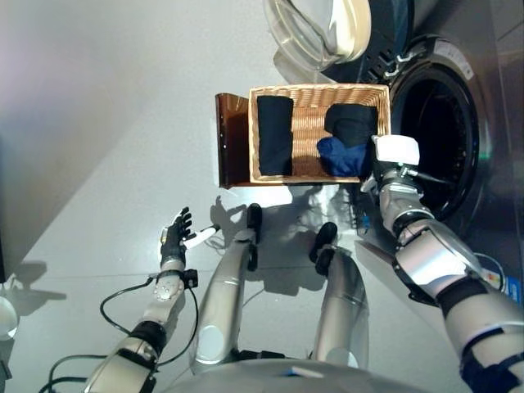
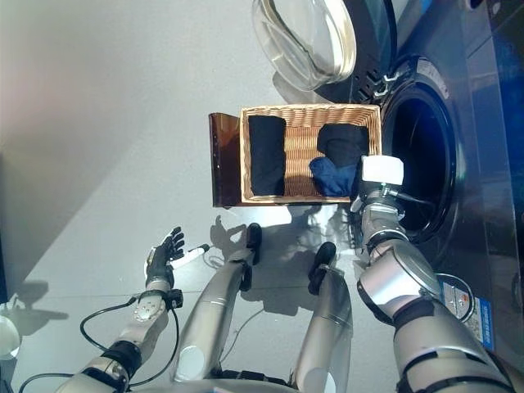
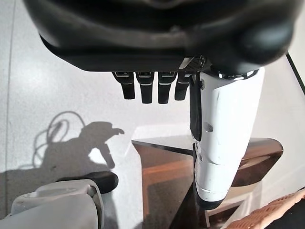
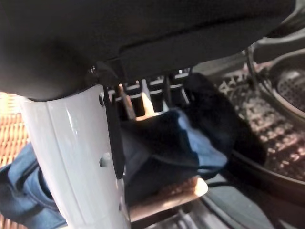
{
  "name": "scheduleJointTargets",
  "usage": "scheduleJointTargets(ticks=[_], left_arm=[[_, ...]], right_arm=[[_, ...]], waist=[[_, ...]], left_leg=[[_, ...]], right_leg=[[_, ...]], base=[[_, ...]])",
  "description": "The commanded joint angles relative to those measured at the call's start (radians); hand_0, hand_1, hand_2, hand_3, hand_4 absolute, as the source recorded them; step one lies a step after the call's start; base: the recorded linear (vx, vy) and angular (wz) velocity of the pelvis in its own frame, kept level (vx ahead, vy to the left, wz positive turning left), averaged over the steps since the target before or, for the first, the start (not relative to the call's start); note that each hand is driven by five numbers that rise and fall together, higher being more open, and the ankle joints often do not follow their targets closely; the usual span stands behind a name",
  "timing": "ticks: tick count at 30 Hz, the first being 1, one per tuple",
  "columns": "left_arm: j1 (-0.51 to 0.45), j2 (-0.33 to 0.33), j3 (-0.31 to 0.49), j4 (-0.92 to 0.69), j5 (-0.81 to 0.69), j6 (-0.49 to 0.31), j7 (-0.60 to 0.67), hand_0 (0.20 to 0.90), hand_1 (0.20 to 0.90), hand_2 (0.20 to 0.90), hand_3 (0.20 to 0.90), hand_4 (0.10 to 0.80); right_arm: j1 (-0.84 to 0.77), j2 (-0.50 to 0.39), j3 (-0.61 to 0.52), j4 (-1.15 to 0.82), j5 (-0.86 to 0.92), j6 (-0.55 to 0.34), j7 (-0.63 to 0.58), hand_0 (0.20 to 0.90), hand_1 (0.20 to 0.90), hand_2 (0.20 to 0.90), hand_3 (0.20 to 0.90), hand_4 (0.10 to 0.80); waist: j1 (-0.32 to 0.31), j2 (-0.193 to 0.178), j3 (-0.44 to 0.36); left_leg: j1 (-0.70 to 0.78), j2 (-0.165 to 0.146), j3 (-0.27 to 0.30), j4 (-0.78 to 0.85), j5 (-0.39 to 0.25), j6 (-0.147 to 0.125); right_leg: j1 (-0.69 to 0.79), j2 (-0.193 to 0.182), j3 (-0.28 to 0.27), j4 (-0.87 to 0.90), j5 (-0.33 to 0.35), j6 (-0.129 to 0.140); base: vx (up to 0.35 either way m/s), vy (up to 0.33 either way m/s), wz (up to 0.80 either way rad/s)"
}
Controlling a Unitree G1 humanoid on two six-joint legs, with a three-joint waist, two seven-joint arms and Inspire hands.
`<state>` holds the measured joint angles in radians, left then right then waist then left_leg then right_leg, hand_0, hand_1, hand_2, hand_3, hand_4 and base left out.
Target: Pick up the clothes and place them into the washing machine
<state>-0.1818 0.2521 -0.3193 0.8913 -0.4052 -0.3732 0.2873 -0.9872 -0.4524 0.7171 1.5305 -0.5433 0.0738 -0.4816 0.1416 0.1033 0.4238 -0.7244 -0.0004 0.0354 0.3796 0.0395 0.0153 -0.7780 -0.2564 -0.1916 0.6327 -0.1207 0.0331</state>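
The right hand [image 4: 71, 157] is over the blue cloth [image 1: 342, 155] at the basket's [image 1: 315, 97] 4 o'clock corner, beside the washer drum [image 1: 434, 139], while the left hand [image 1: 174, 235] hangs spread at 8 o'clock.

The right hand [image 2: 372, 182] reaches into the woven wicker basket [image 2: 307, 116] over the crumpled blue garment [image 2: 332, 176] — its fingertips lie buried in the cloth, so the grip cannot be read. The washing machine's dark round drum opening [image 2: 426, 160] shows nothing inside — its glass door [image 2: 303, 41] is cut off by the top edge.
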Motion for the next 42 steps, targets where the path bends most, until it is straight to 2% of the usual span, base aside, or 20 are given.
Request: scheduleJointTargets(ticks=[1, 3, 4, 19, 28, 30, 32, 34, 35, 38, 41, 42], left_arm=[[0.000, 0.024, 0.018, -0.037, -0.009, -0.033, 0.042, 0.900, 0.900, 0.900, 0.900, 0.800], [0.001, 0.023, 0.016, -0.042, -0.007, -0.033, 0.043, 0.900, 0.900, 0.900, 0.900, 0.800], [0.000, 0.022, 0.016, -0.048, -0.009, -0.034, 0.045, 0.900, 0.900, 0.900, 0.900, 0.800], [0.008, 0.021, 0.023, -0.029, -0.007, -0.040, 0.061, 0.900, 0.900, 0.900, 0.900, 0.800], [0.035, 0.029, 0.026, -0.034, -0.023, -0.052, 0.062, 0.900, 0.900, 0.900, 0.900, 0.800], [0.039, 0.028, 0.024, -0.031, -0.030, -0.056, 0.062, 0.900, 0.900, 0.900, 0.900, 0.800], [0.041, 0.023, 0.020, -0.023, -0.042, -0.060, 0.066, 0.900, 0.900, 0.900, 0.900, 0.800], [0.043, 0.024, 0.017, -0.018, -0.045, -0.060, 0.066, 0.900, 0.900, 0.900, 0.900, 0.800], [0.043, 0.021, 0.008, -0.007, -0.045, -0.060, 0.067, 0.900, 0.900, 0.900, 0.900, 0.800], [0.059, 0.022, 0.008, -0.020, -0.037, -0.059, 0.063, 0.900, 0.900, 0.900, 0.900, 0.800], [0.065, 0.025, 0.007, -0.017, -0.026, -0.057, 0.062, 0.900, 0.900, 0.900, 0.900, 0.800], [0.067, 0.025, 0.008, -0.032, -0.024, -0.059, 0.062, 0.900, 0.900, 0.900, 0.900, 0.800]], right_arm=[[-0.116, -0.108, 0.041, 0.018, -0.007, 0.034, -0.035, 0.900, 0.900, 0.900, 0.900, 0.800], [-0.125, -0.110, 0.044, 0.019, -0.007, 0.036, -0.035, 0.321, 0.321, 0.321, 0.321, 0.386], [-0.130, -0.112, 0.047, 0.020, -0.009, 0.039, -0.034, 0.200, 0.200, 0.200, 0.200, 0.300], [-0.158, -0.129, 0.046, 0.012, -0.021, 0.058, -0.063, 0.200, 0.200, 0.200, 0.200, 0.300], [-0.191, -0.163, 0.013, -0.044, 0.037, 0.045, -0.108, 0.211, 0.211, 0.211, 0.211, 0.308], [-0.197, -0.164, -0.035, -0.073, 0.111, 0.017, -0.128, 0.200, 0.200, 0.200, 0.200, 0.300], [-0.193, -0.155, -0.134, -0.102, 0.259, -0.034, -0.155, 0.200, 0.200, 0.200, 0.200, 0.300], [-0.192, -0.155, -0.163, -0.103, 0.310, -0.048, -0.159, 0.200, 0.200, 0.200, 0.200, 0.300], [-0.191, -0.142, -0.242, -0.088, 0.429, -0.081, -0.183, 0.200, 0.200, 0.200, 0.200, 0.300], [-0.178, -0.134, -0.355, -0.078, 0.611, -0.147, -0.205, 0.200, 0.200, 0.200, 0.200, 0.300], [-0.164, -0.134, -0.396, -0.074, 0.678, -0.172, -0.211, 0.200, 0.200, 0.200, 0.200, 0.300], [-0.153, -0.122, -0.442, -0.095, 0.758, -0.214, -0.206, 0.200, 0.200, 0.200, 0.200, 0.300]], waist=[[0.011, 0.055, -0.001], [0.011, 0.059, 0.000], [0.011, 0.065, 0.001], [0.004, 0.076, -0.008], [-0.020, 0.076, -0.015], [-0.028, 0.079, -0.017], [-0.037, 0.084, -0.021], [-0.039, 0.086, -0.022], [-0.040, 0.094, -0.027], [-0.038, 0.115, -0.039], [-0.039, 0.120, -0.044], [-0.039, 0.128, -0.042]], left_leg=[[-0.041, -0.010, -0.006, 0.036, -0.052, -0.061], [-0.044, -0.012, -0.005, 0.036, -0.052, -0.061], [-0.050, -0.013, -0.006, 0.035, -0.051, -0.061], [-0.020, -0.026, -0.005, -0.008, -0.035, -0.061], [0.049, -0.024, 0.015, -0.070, -0.022, -0.061], [0.064, -0.024, 0.021, -0.084, -0.016, -0.061], [0.079, -0.026, 0.026, -0.107, -0.010, -0.060], [0.087, -0.026, 0.028, -0.115, -0.007, -0.060], [0.101, -0.027, 0.033, -0.128, -0.006, -0.058], [0.122, -0.031, 0.041, -0.149, -0.004, -0.055], [0.130, -0.033, 0.043, -0.157, -0.005, -0.054], [0.122, -0.032, 0.051, -0.166, 0.022, -0.046]], right_leg=[[0.040, 0.021, -0.015, -0.043, -0.008, 0.001], [0.035, 0.018, -0.015, -0.039, -0.010, 0.001], [0.025, 0.015, -0.014, -0.032, -0.012, 0.000], [0.038, 0.011, -0.008, -0.049, -0.001, 0.005], [0.093, 0.023, 0.011, -0.131, 0.040, 0.019], [0.107, 0.025, 0.013, -0.150, 0.050, 0.022], [0.120, 0.025, 0.018, -0.176, 0.061, 0.027], [0.127, 0.026, 0.017, -0.186, 0.064, 0.028], [0.140, 0.025, 0.020, -0.205, 0.072, 0.032], [0.156, 0.022, 0.025, -0.229, 0.082, 0.038], [0.165, 0.022, 0.027, -0.240, 0.084, 0.040], [0.158, 0.022, 0.020, -0.254, 0.114, 0.033]], base=[[0.000, 0.000, 0.00], [0.010, 0.000, 0.06], [0.014, 0.003, 0.06], [0.010, 0.002, 0.04], [0.010, 0.029, -0.09], [0.017, 0.044, -0.05], [0.021, 0.042, -0.11], [0.027, 0.035, -0.22], [0.042, 0.053, -0.20], [0.045, 0.052, -0.08], [0.007, 0.036, -0.05], [0.033, 0.024, -0.01]])
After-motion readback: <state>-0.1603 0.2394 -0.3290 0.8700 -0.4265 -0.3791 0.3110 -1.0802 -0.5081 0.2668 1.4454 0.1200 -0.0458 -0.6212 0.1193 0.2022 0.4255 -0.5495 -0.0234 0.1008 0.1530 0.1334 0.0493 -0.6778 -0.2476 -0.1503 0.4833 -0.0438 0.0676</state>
